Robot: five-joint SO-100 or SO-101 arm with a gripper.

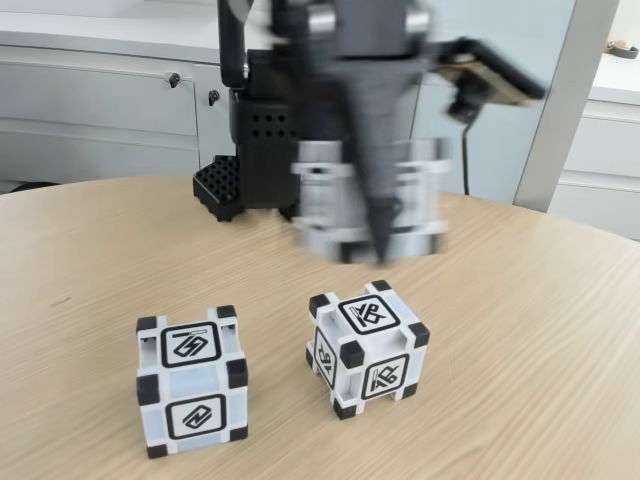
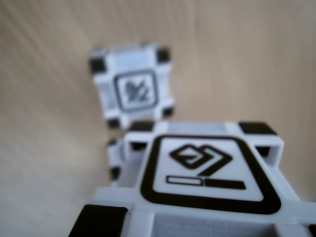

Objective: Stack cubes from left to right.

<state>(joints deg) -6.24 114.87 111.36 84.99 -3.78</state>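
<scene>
- Gripper (image 1: 380, 235), blurred, pinches a white cube (image 1: 330, 205) above the wooden table (image 1: 530, 330).
- Two matching cubes, left (image 1: 192, 380) and right (image 1: 366, 345), rest apart below.
- Black-framed glyphs, no readable writing.

No words, brand names or numbers can be read in either view. Only glyph marks are seen, each set in a black rounded square frame on the faces of the cubes. On the left cube (image 1: 191, 382) in the fixed view, an angular folded mark with a bar is shown on the top face, and one without a bar on the front face. On the right cube (image 1: 366, 346), a different angular mark is shown. In the wrist view, the bar glyph is seen on the near cube (image 2: 197, 177); the far cube's (image 2: 132, 85) mark is blurred.
</scene>
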